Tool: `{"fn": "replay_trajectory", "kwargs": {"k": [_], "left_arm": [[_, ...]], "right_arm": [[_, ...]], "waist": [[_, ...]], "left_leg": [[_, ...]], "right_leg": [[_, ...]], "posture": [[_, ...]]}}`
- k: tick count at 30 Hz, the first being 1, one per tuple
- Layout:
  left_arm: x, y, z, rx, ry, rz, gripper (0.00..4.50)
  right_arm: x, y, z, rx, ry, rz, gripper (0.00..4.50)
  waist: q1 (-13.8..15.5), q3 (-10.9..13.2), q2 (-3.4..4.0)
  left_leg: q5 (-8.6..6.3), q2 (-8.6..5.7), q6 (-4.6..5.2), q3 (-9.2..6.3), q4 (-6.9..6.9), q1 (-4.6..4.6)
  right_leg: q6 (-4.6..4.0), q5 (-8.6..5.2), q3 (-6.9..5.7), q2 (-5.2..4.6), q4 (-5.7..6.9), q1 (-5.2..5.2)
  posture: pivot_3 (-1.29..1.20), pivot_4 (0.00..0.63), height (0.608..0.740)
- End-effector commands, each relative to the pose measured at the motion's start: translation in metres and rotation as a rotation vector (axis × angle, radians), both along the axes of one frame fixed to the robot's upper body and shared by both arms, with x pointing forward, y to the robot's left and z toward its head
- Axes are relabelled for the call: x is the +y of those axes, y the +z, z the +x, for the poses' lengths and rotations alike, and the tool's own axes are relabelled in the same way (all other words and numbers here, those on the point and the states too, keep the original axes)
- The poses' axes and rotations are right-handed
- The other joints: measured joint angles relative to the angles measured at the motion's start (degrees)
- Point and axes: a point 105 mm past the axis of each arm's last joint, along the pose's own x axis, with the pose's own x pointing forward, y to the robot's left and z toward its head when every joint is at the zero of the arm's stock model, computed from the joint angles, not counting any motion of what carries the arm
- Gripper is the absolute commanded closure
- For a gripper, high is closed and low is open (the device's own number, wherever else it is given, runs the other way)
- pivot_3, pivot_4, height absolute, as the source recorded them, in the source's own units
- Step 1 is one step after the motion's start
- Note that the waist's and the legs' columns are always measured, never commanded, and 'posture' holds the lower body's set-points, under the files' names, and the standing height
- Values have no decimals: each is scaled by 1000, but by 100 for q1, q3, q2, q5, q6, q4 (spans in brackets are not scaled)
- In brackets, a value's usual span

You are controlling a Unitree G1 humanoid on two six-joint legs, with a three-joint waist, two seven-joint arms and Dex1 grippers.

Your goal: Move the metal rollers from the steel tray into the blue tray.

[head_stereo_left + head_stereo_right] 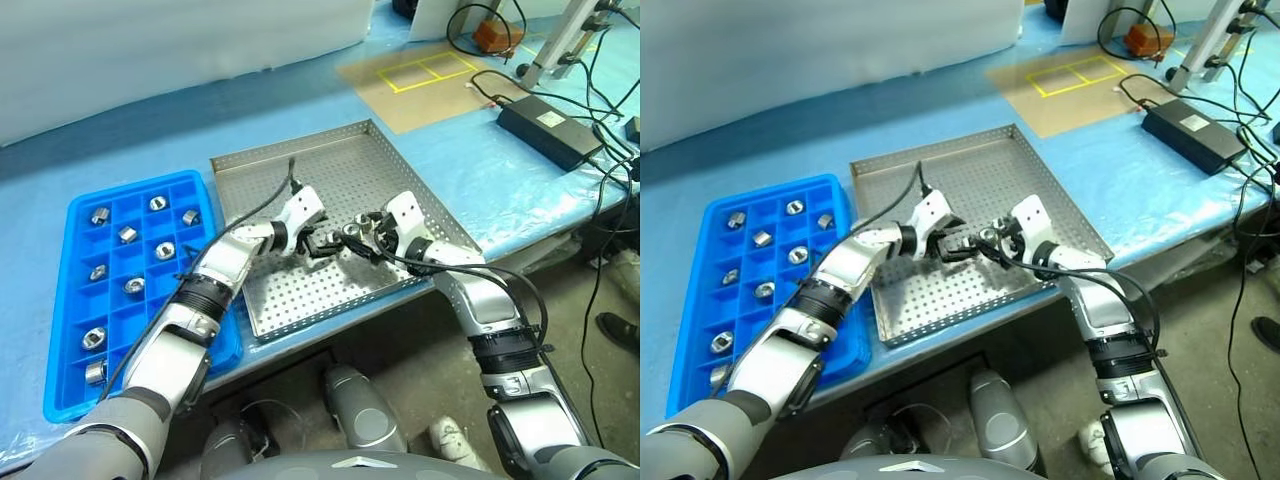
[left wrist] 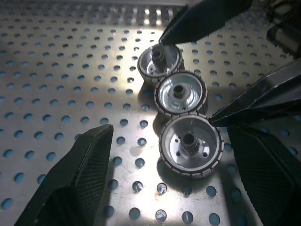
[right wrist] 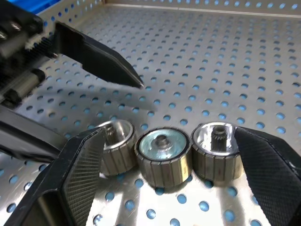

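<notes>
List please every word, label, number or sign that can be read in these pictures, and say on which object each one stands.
No text can be read in any view.
Black power adapter: any label is too small to read.
Yellow tape rectangles on the brown mat: only lines, no writing.
Metal rollers, steel tray, blue tray: no markings show.

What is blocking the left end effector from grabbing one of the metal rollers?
The right end effector: its fingers straddle the same three metal rollers in the steel tray, opposite the open left end effector.
</notes>
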Motion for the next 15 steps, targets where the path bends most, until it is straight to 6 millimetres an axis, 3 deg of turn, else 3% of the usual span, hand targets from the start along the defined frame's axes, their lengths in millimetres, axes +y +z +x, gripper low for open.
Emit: {"fn": "replay_trajectory", "kwargs": {"k": [1, 6, 9, 15], "left_arm": [[11, 44, -23, -31, -86, -134, 426], [39, 41, -61, 44, -175, -70, 426], [50, 33, -79, 82, -204, -8, 426], [54, 34, -78, 73, -155, -5, 426]], "right_arm": [[2, 21, 4, -67, 1, 41, 0], [0, 13, 12, -78, -32, -9, 0], [-17, -7, 32, -32, -196, -69, 0], [-20, -12, 48, -22, -274, -45, 0]], "waist": [[6, 0, 0], [19, 3, 4], [20, 4, 6], [56, 5, 9]], "left_leg": [[0, 3, 0, 0, 0, 1], [1, 10, -4, 1, -4, 23], [-2, 9, -23, 2, -6, 41], [4, 4, -46, 3, -4, 79]], "right_leg": [[0, 0, 0, 0, 1, 0], [-1, 0, 1, 1, 8, 10], [0, 0, 3, 1, 10, 22], [1, -1, 4, -7, 13, 71]], "posture": [[-792, 150, 740], [-762, 150, 740], [-735, 150, 740], [-719, 150, 740]]}}
